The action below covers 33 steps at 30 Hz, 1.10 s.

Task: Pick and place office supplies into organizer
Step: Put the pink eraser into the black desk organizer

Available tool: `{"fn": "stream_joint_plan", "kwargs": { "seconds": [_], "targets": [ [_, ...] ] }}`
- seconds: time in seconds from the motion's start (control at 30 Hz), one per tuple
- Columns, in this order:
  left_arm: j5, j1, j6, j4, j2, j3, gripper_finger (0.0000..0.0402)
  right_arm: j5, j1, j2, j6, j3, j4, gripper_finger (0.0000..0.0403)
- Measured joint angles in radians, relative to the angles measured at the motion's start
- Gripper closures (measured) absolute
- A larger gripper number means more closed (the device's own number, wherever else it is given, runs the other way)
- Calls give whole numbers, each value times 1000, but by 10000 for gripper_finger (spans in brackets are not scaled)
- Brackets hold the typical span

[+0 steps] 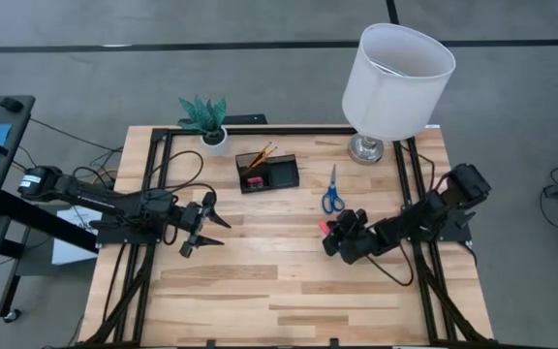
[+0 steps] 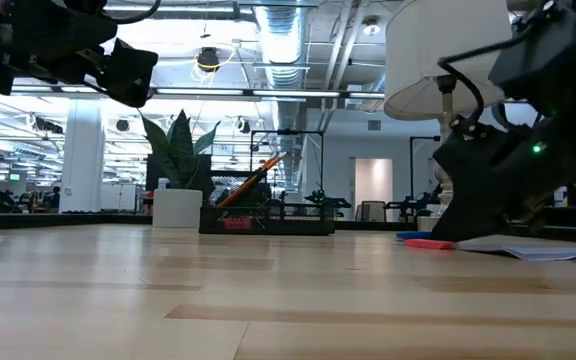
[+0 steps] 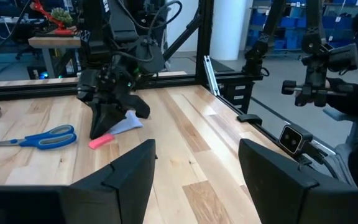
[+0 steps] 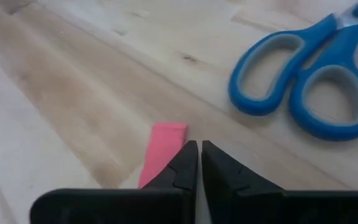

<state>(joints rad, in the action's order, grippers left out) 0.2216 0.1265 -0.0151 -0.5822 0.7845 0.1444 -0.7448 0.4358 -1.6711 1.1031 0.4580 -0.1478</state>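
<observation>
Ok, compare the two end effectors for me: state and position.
The left end effector is open, fingers spread, and off the table on its left side, near nothing. The right end effector is shut, fingertips together, lowered to the light wooden table beside the small pink eraser and blue-handled scissors. Both are dark and two-fingered.

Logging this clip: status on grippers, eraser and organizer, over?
Right gripper shut, down at the pink eraser, grip unconfirmed. Left gripper open, waiting left of centre. Pencils in the organizer; scissors lie on the table between.
</observation>
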Motion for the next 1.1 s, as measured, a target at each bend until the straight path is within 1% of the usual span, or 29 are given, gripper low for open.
{"fn": "stream_joint_plan", "kwargs": {
  "seconds": [0.07,0.57,0.7,0.77,0.87,1.0,1.1],
  "targets": [
    [0,0,0,0,0,0,178,27,1,19,-12,0,-7,386],
    [0,0,0,1,0,0,178,44,1,33,-82,33,-25,390],
    [0,0,0,2,0,0,178,40,2,34,-83,54,-16,383],
    [0,0,0,2,0,0,178,41,2,34,-83,64,-8,370],
    [0,0,0,3,0,0,178,44,9,34,-83,86,17,340],
    [0,0,0,12,0,0,178,49,29,35,-52,128,76,286],
    [0,0,2,17,0,0,178,54,46,35,-16,160,165,240]
  ]
}}
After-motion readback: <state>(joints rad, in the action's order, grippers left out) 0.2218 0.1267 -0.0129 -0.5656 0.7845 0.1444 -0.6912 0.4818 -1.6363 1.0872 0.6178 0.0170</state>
